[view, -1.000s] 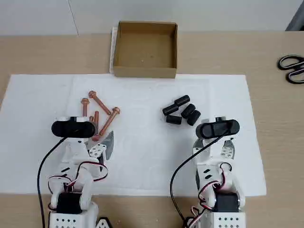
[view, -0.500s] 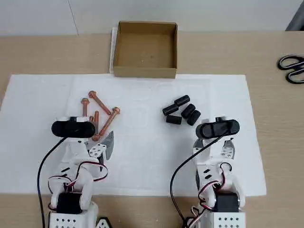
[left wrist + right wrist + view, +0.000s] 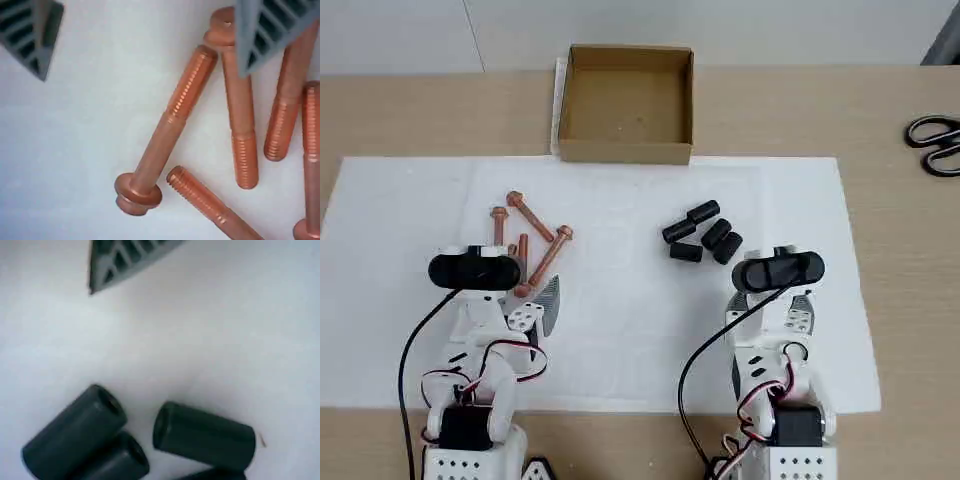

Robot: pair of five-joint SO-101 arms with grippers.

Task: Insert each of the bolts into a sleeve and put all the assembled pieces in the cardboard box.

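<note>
Several copper bolts (image 3: pixel 530 238) lie loose on the white sheet at the left. Several black sleeves (image 3: pixel 703 233) lie in a cluster right of centre. The cardboard box (image 3: pixel 582 100) stands at the back, with no parts in it. My left gripper (image 3: pixel 145 45) is open just above the bolts, one grey fingertip (image 3: pixel 35 37) on bare sheet and the other over a bolt head; a long bolt (image 3: pixel 167 127) lies between them. My right gripper (image 3: pixel 790 305) hangs just short of the sleeves. One of its grey fingers (image 3: pixel 127 257) shows above two sleeves (image 3: pixel 202 435), with nothing held.
The white sheet (image 3: pixel 620 340) covers the table's middle, bare between the arms. Black scissors (image 3: pixel 935 143) lie at the far right on the wood. Cables hang from both arms near the front edge.
</note>
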